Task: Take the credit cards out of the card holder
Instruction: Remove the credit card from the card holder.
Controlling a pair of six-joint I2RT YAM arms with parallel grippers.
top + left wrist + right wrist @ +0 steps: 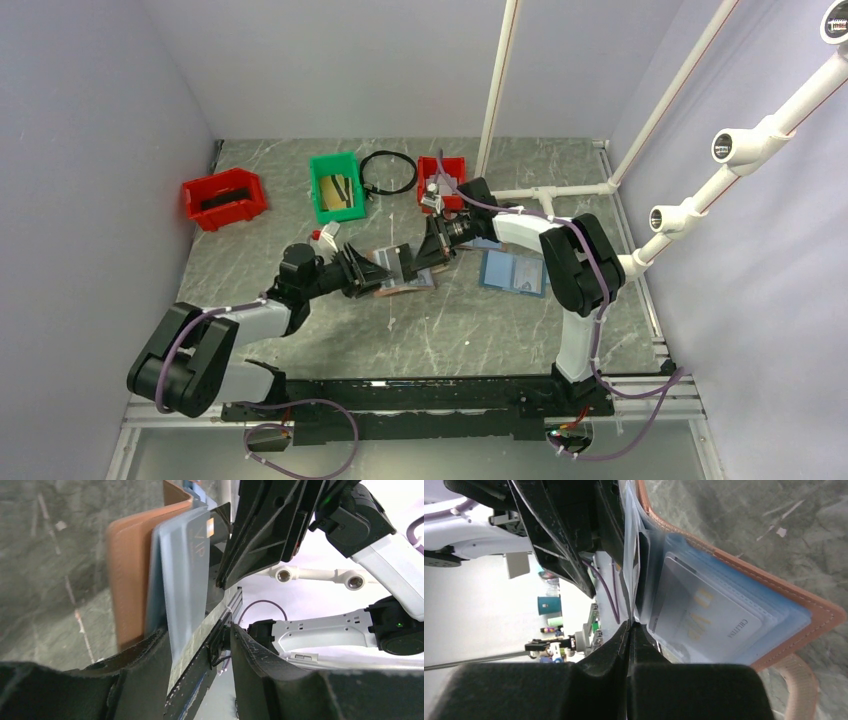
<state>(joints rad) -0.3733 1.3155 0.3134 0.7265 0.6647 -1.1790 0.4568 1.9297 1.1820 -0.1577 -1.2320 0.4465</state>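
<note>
The card holder (408,285) is held up open above the middle of the table, its reddish-brown cover (127,580) and pale blue pocket pages showing. A pale grey credit card (192,570) marked VIP sits in an upright page, and another credit card (709,615) rests in a page against the cover (774,587). My left gripper (372,270) is open at the holder's left side. In the left wrist view the page's lower edge stands inside the open left gripper (199,630), against the left finger. My right gripper (432,255) comes in from the right. In its wrist view the right gripper (630,625) is shut on a thin page edge.
A second holder with a blue cover (513,272) lies right of the arms' meeting point. At the back stand a red bin (225,197), a green bin (337,186), a black cable loop (388,172) and a small red bin (452,172). A white pipe frame (560,188) runs along the right.
</note>
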